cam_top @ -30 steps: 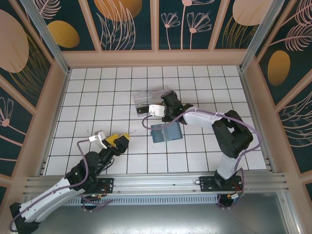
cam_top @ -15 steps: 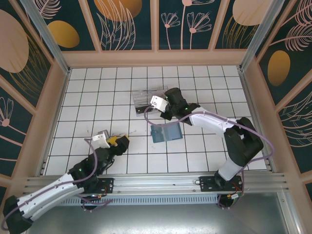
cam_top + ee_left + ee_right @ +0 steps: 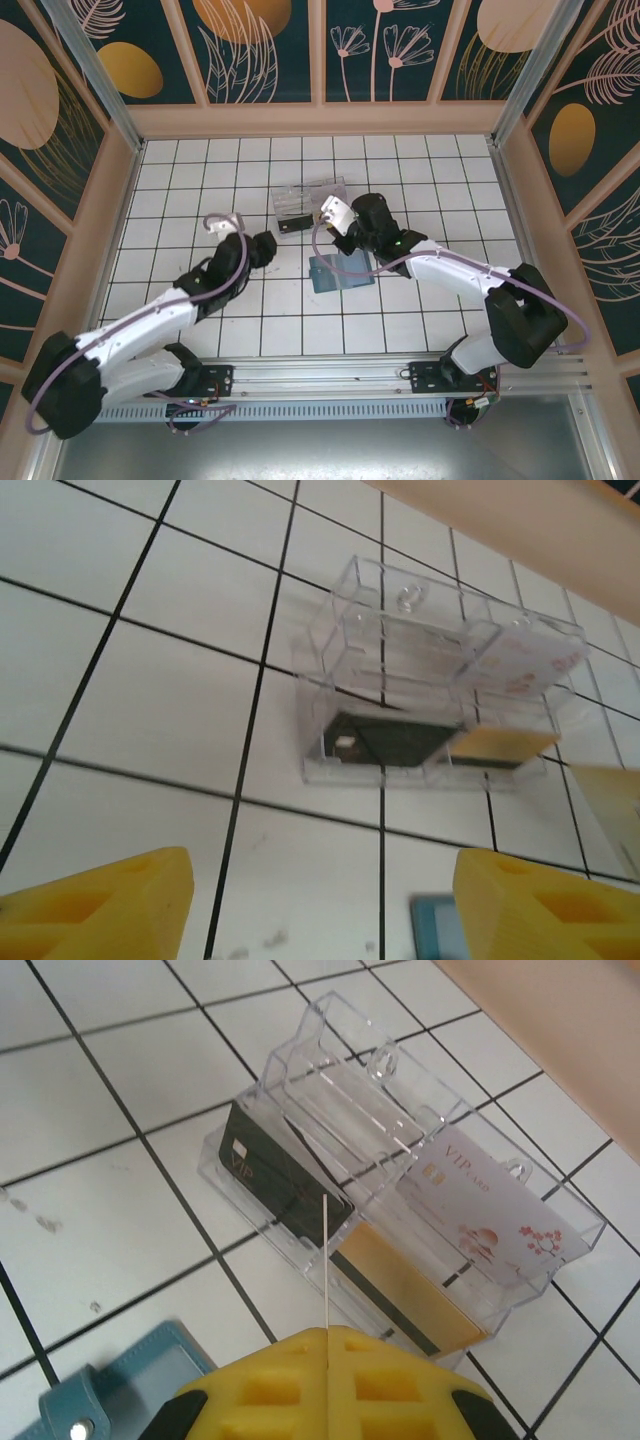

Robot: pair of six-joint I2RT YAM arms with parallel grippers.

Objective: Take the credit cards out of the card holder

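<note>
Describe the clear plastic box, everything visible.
The clear plastic box is transparent, stepped into slots, with hanging holes. It sits on the white tiled table. Front slots hold a dark chip card and a gold card; a rear slot a white VIP card. The right gripper holds a thin card edge-on above its front; contact unclear.

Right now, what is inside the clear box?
Three cards sit in the box: a dark card, a gold card beside it, a white VIP card behind the gold one. Whatever is behind the white card is covered.
</note>
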